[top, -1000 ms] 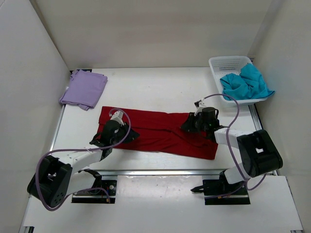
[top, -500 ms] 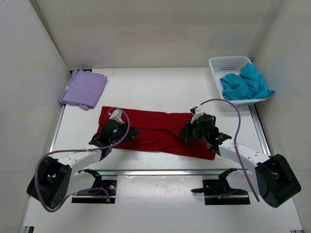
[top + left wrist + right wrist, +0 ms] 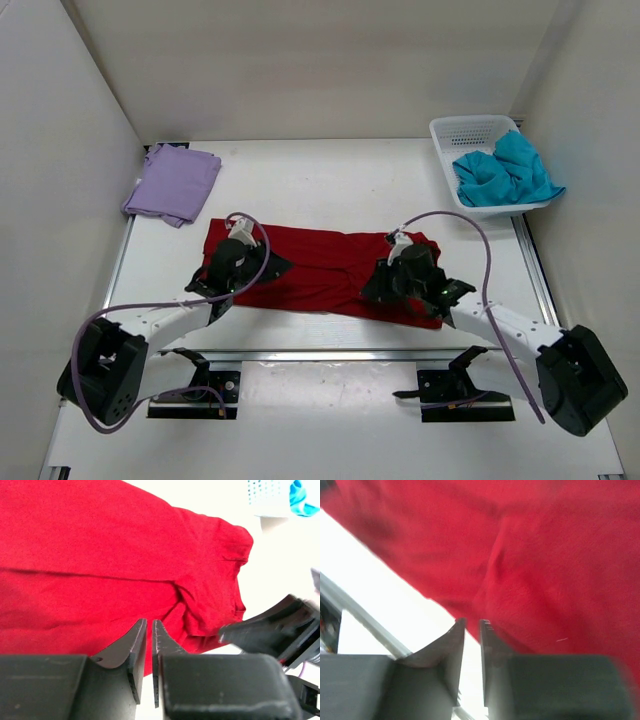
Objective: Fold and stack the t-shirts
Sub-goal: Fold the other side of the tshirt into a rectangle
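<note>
My left tool (image 3: 149, 622) and right tool (image 3: 471, 622), each open only a slit and empty, hover at the near hem of the deep red t-shirt (image 3: 320, 262), spread on the bench (image 3: 320, 180), I judge for folding. Farther back lie the folded lavender t-shirt (image 3: 175, 182) and the teal t-shirt (image 3: 505, 170), heaped in its basket (image 3: 465, 128).

Left hand (image 3: 149, 624), right hand (image 3: 472, 624), jaws narrowly apart

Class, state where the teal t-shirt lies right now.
In the top view, the teal t-shirt lies crumpled in the white basket at the far right corner of the table, spilling over the rim, apart from the red t-shirt.
</note>
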Robot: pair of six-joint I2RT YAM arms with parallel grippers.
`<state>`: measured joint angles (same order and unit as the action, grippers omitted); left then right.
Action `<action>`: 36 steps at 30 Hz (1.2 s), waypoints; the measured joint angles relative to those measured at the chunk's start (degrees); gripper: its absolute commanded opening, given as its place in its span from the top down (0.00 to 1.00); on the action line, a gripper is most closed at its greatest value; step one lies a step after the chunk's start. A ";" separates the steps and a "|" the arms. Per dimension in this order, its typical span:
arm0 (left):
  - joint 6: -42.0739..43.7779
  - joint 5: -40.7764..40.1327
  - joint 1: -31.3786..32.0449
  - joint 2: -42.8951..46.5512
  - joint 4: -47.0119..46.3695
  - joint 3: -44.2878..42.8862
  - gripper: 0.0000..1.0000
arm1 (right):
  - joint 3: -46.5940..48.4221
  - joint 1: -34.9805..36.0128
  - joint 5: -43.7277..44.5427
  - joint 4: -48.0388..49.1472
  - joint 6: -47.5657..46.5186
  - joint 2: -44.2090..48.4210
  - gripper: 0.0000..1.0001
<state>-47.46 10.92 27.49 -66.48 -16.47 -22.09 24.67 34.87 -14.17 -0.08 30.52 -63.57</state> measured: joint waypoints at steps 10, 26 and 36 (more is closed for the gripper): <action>3.34 -1.18 14.97 -17.44 0.96 -18.84 0.72 | 6.84 -23.37 3.50 0.48 -1.64 0.70 0.68; 3.65 -5.84 24.33 -28.74 0.90 -16.87 0.51 | 10.08 -34.58 1.20 3.76 -2.93 -12.83 0.82; -0.44 -2.93 24.55 -32.44 -6.05 -17.59 0.43 | 9.44 -37.44 -0.63 7.50 -1.31 -14.88 1.00</action>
<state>-47.90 7.99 52.03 -98.91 -22.52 -39.68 34.11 -2.57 -14.81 7.42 29.21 -78.46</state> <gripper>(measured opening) 0.567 0.006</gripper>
